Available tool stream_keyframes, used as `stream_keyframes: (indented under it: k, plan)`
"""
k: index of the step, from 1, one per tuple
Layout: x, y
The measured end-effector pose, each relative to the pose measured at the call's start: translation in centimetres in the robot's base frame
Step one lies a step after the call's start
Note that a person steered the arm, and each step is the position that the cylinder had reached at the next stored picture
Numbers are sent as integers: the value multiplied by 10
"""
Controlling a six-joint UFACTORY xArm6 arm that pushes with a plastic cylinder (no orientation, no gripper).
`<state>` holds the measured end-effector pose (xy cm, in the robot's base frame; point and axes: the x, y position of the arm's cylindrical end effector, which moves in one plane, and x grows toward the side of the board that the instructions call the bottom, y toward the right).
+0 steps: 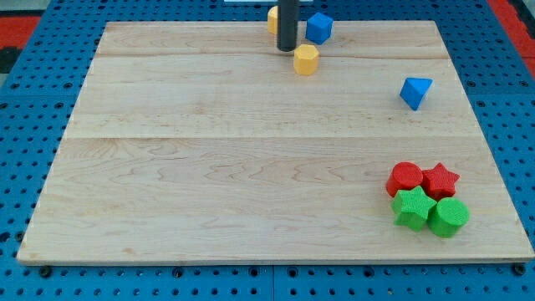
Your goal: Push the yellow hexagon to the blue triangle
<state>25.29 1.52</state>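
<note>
The yellow hexagon (307, 59) lies near the view's top, a little right of centre. The blue triangle (415, 91) lies farther right and lower, well apart from it. My tip (287, 48) stands just left of and slightly above the yellow hexagon, close to it or touching it. A second yellow block (272, 18) is partly hidden behind the rod at the top edge. A blue block (318, 27) sits just above the hexagon.
At the view's bottom right is a tight cluster: a red round block (405, 177), a red star (440, 179), a green star (411, 207) and a green round block (449, 216). The wooden board (209, 167) rests on a blue perforated surface.
</note>
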Motion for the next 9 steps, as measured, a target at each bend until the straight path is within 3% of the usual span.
stream_keyframes:
  k: [2, 3, 7, 9]
  plan:
    - [3, -73]
    - [3, -73]
    - [54, 95]
    - [44, 59]
